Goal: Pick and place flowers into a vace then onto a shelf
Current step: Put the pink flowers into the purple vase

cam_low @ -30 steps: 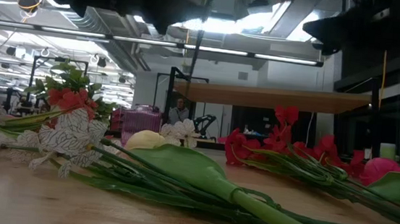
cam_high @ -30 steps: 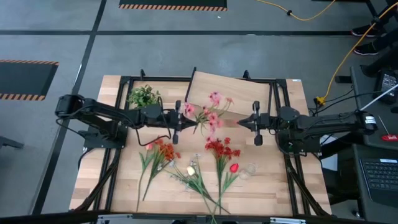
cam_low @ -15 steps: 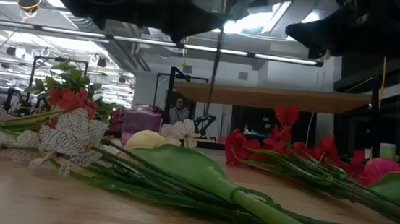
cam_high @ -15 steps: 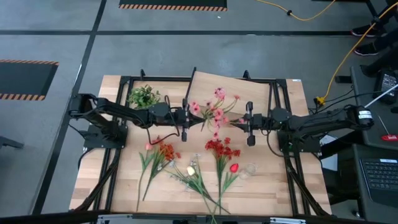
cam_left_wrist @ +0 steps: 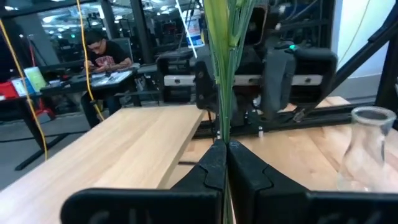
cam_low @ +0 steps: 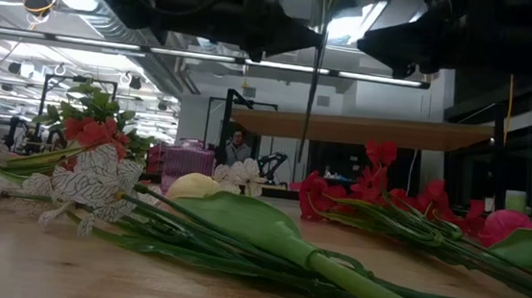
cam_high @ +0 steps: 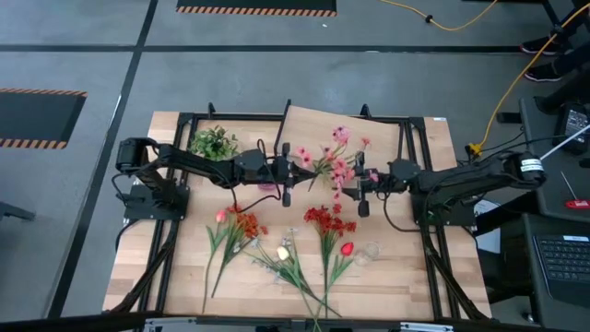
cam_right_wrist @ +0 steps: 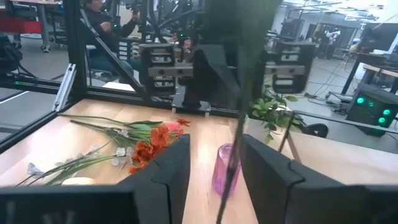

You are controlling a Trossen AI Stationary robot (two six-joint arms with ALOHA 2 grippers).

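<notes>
Two pincers meet at thin pink-bloomed flower stems [cam_high: 324, 166]

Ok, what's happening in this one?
Both arms meet above the middle of the table in a handover. The left gripper is shut on the stems of the pink flowers, while the right gripper has its fingers open just short of the same stems. More flowers lie on the table; the shelf is behind.

Both arms have moved toward each other; the right claw [cam_high: 361, 187] has opened beside the pink flowers [cam_high: 333, 164] that the left claw [cam_high: 287, 175] carried nearer.
</notes>
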